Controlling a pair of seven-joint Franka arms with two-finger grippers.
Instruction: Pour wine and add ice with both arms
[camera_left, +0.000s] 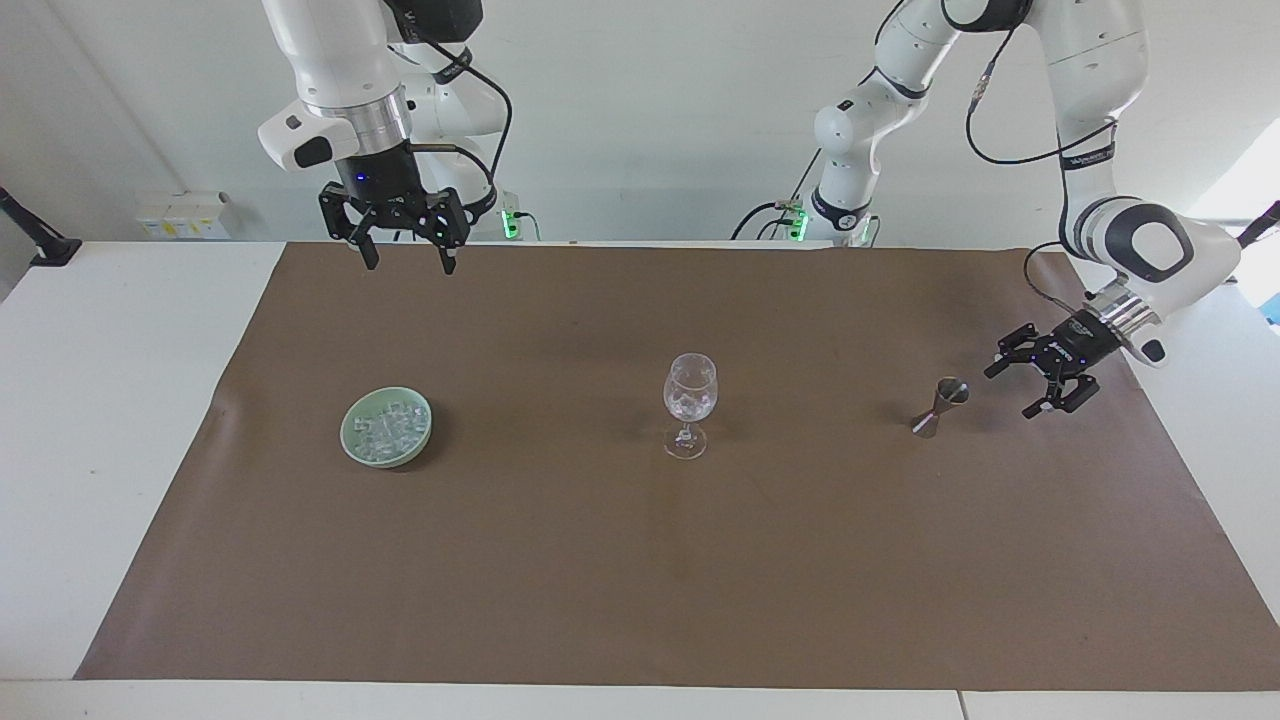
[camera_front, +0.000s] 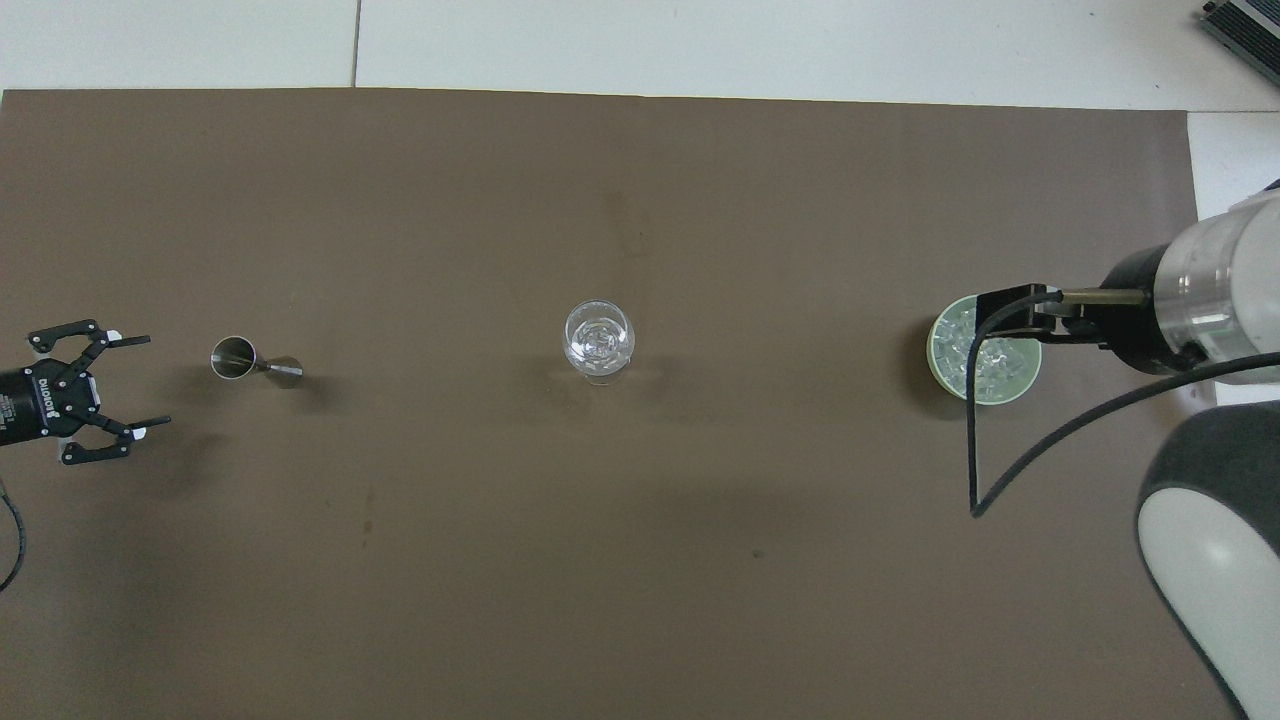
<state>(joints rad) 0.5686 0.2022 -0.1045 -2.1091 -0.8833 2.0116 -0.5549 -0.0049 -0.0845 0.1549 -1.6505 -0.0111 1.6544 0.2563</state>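
Note:
A clear wine glass stands upright at the middle of the brown mat, with glassy bits in its bowl; I cannot make out any wine. The ice is heaped in a pale green dish toward the right arm's end. A small metal jigger stands toward the left arm's end. My left gripper hangs open beside the jigger, apart from it. My right gripper is open and empty, high over the mat near the dish.
The brown mat covers most of the white table. In the overhead view the right arm's wrist and its black cable lie over part of the dish.

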